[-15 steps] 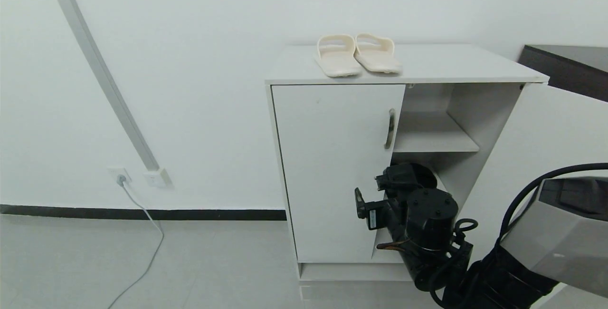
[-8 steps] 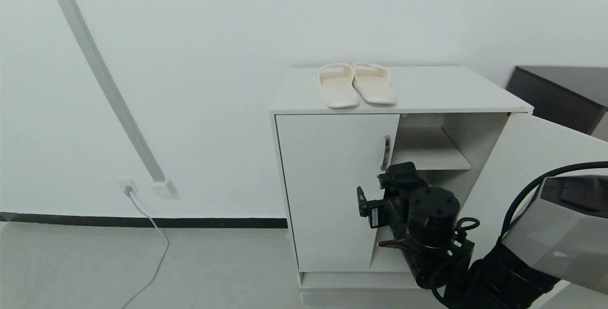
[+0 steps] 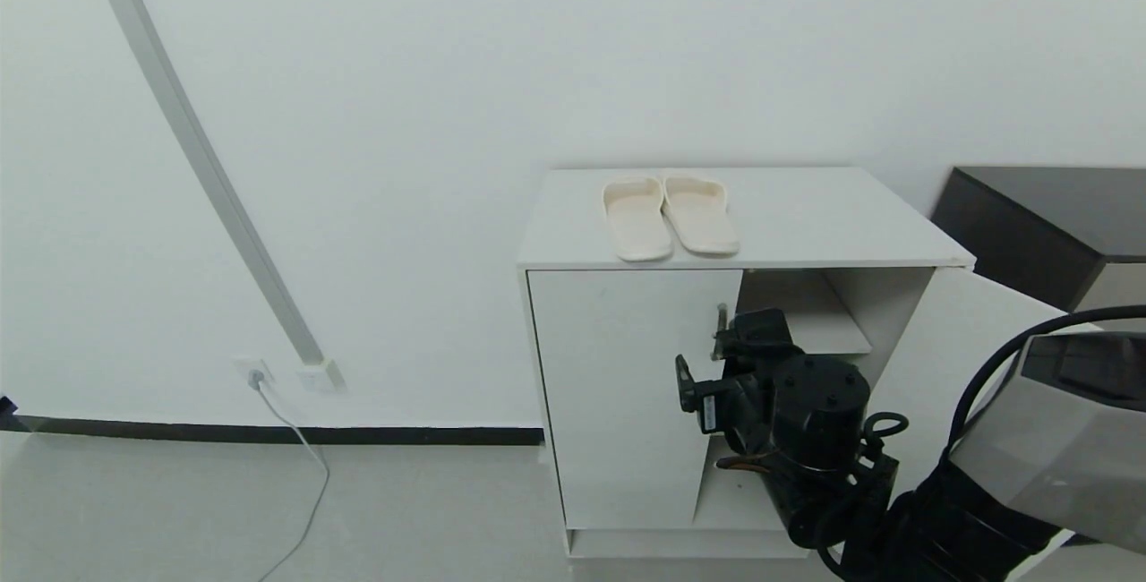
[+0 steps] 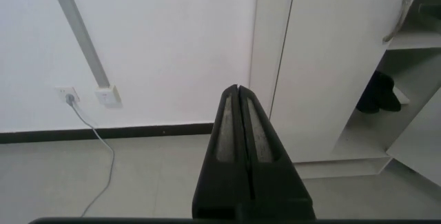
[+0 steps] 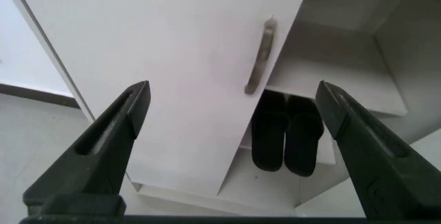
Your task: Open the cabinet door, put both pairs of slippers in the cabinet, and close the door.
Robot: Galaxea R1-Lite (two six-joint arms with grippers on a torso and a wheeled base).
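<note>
Atop the cabinet [image 3: 824, 224], the cream slippers [image 3: 670, 217] look light and floppy, best pinched at the straps; right gripper [image 5: 233, 93] gapes wide, left gripper [image 4: 238, 103] is pressed together.

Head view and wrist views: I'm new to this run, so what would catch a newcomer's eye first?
A cream pair of slippers sits on top of the white cabinet. The cabinet's right door stands open, showing a black pair of slippers in the lower compartment. The right gripper hangs open before the handle of the closed left door.
</note>
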